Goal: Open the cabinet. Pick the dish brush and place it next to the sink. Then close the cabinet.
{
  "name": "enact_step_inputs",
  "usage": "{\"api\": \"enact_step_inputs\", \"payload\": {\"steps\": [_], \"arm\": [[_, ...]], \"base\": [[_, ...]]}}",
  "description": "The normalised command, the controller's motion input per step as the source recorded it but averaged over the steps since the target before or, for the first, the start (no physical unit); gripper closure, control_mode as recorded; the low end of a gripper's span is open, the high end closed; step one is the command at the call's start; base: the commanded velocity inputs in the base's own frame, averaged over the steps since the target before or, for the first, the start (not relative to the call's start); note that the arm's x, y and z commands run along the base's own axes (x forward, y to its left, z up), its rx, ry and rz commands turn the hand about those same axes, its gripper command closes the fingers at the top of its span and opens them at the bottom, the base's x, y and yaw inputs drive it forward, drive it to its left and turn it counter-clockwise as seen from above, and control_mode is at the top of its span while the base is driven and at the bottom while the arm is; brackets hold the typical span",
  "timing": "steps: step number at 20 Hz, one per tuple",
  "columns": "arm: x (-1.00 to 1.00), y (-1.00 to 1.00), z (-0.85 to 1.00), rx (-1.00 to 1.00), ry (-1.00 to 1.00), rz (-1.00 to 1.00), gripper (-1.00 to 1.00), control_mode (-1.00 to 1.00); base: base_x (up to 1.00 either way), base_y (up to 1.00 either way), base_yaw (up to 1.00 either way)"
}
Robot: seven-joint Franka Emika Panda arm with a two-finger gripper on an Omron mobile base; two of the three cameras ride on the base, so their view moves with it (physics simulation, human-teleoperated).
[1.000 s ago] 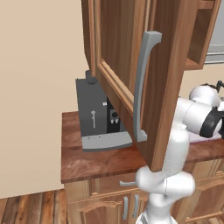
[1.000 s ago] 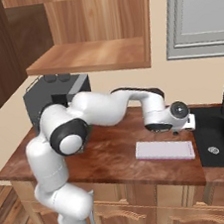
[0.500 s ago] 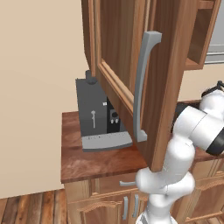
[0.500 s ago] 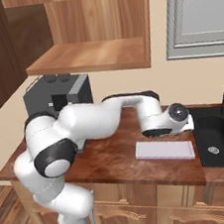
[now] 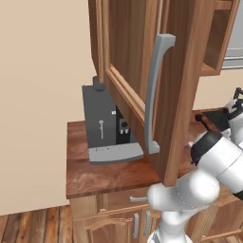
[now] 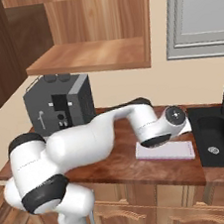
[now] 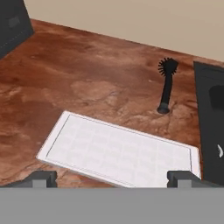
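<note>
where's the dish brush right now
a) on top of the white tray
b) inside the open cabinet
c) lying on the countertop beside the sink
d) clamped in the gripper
c: in the hand view the dish brush lies on the bare wooden countertop just beside the dark sink, apart from the white tray, and the gripper is open with nothing in it.

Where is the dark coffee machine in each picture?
Left base view: the coffee machine is middle left, behind the open cabinet door.
Right base view: the machine stands at the left.
Hand view: the machine is in the top left corner.
Shared landmark: the brown countertop.
</note>
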Motion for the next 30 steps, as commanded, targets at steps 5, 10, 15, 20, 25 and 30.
{"api": "enact_step_inputs", "payload": {"steps": [5,10,15,20,25,30], "arm": [[-0.35,0.51,0.22,-0.10,0.05,0.07,-1.00,-1.00],[-0.29,0.57,0.37,-0.07,0.11,0.00,-1.00,-1.00],[-0.05,0.26,0.30,0.00,0.18,-0.03,-1.00,-1.00],[-0.01,0.11,0.10,0.01,0.07,-0.15,-1.00,-1.00],[-0.10,0.04,0.00,0.11,0.00,-0.22,-1.00,-1.00],[-0.07,0.24,0.00,0.13,-0.03,-0.25,-1.00,-1.00]], "base": [[0.00,0.00,0.00],[0.00,0.00,0.00],[0.00,0.00,0.00],[0.00,0.00,0.00],[0.00,0.00,0.00],[0.00,0.00,0.00]]}}
